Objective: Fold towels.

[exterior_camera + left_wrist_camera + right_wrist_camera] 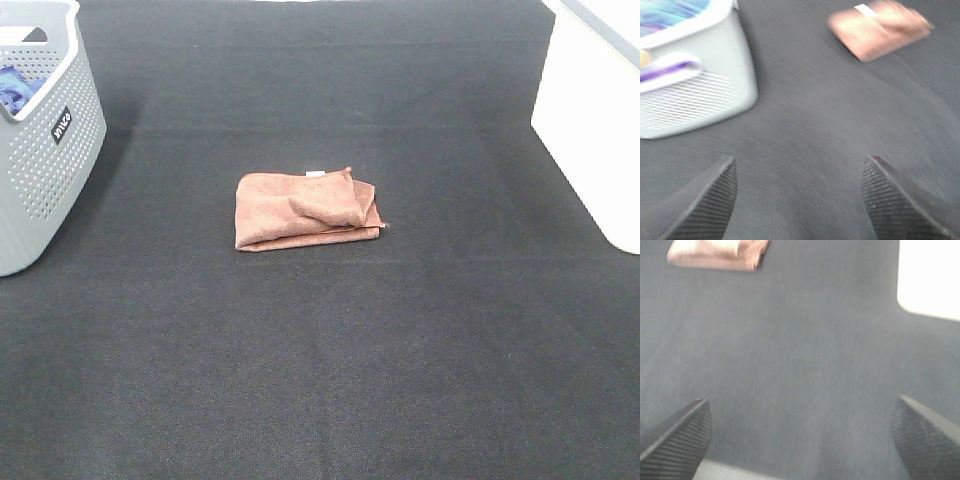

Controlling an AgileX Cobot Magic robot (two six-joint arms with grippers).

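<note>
1. A dark woven mat (330, 360) is covering the whole work surface, and a white block (595, 130) is sitting at its right edge.
2. A grey perforated basket (45, 170) is standing at the far left, holding something blue (15, 88); the blurred wrist view suggests a blue cloth, though that is uncertain.
3. The reddish-brown towel (305, 208) is lying folded mid-mat, white tag (316, 174) at its far edge.
4. The left gripper (800, 200) is hovering over bare mat, fingers partly open and empty.
5. The right gripper (802, 440) is hanging spread and empty.
</note>
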